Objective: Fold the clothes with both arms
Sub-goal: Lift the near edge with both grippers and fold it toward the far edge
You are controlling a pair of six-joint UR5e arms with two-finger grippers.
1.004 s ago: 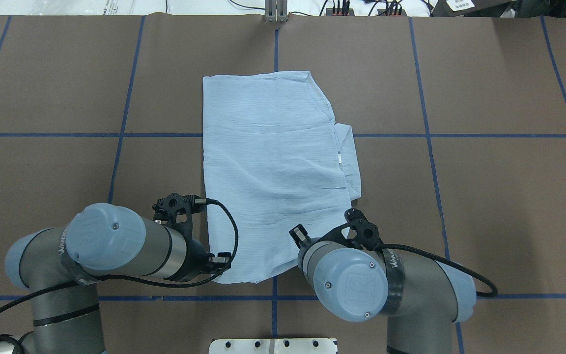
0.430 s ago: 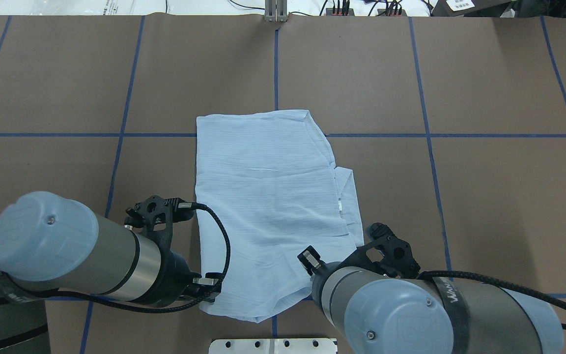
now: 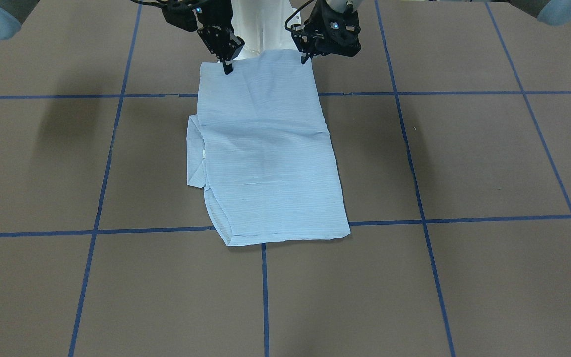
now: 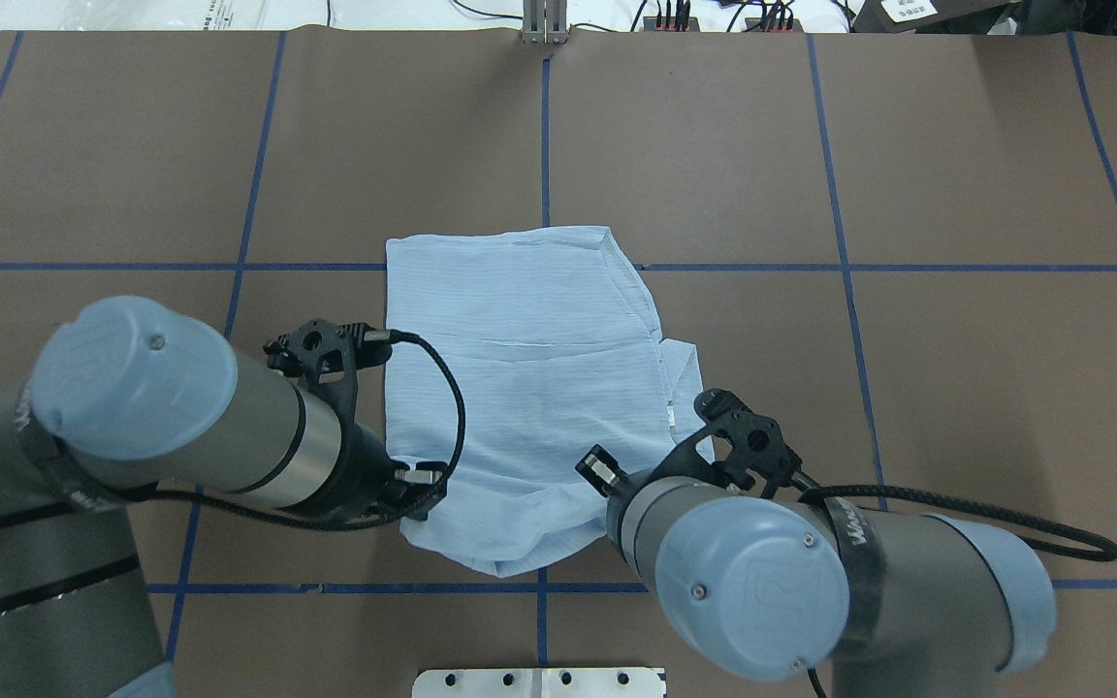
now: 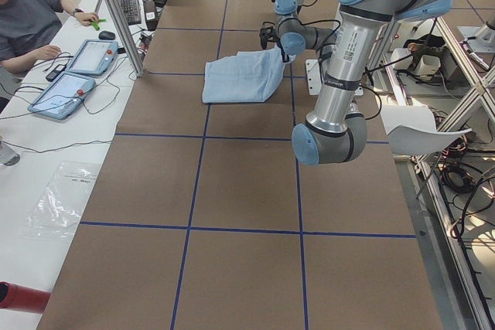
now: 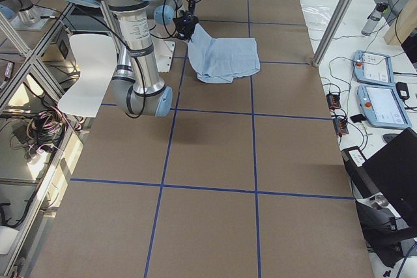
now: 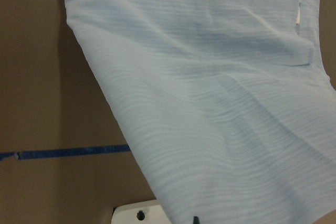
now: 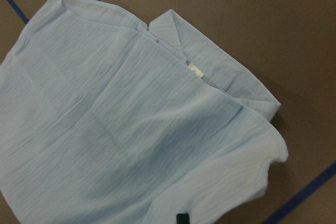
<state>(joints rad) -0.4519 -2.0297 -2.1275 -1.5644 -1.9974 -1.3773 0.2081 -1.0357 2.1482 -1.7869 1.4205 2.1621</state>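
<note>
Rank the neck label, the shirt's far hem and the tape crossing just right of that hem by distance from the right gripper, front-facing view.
From the right gripper, gripping the shirt at its robot-side corner:
1. neck label, beside the collar, view's left.
2. far hem, operators' end of the shirt.
3. tape crossing, off the shirt, view's right.

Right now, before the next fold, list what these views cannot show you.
Left hand and right hand: fingertips covered by their own wrists overhead.
Shirt buttons and sleeves: out of sight in every view, likely folded under.
Neck label: print too small, right wrist view.
</note>
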